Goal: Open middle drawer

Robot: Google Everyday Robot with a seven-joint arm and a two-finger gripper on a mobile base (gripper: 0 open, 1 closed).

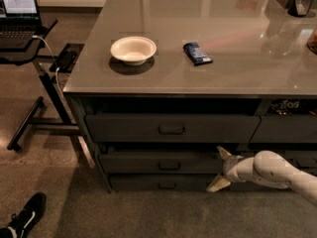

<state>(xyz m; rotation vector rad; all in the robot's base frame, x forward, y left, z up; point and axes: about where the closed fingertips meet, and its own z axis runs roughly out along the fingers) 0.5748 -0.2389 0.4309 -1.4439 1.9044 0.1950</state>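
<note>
The middle drawer (133, 162) is a wide dark-grey front under the counter, with a small dark bar handle (169, 165) at its centre. It sits between a taller drawer front (124, 128) above and a slim one (133, 182) below. My gripper (216, 169) comes in from the lower right on a white arm (270, 170). It is level with the middle drawer's front and well to the right of the handle. Its two pale fingers (224, 153) are spread open, one high and one low, with nothing between them.
On the grey countertop (237, 48) stand a white bowl (132, 49) and a blue packet (197, 53). A laptop stand (42, 78) with a trailing cable is at the left. A black shoe (25, 219) lies on the floor at lower left.
</note>
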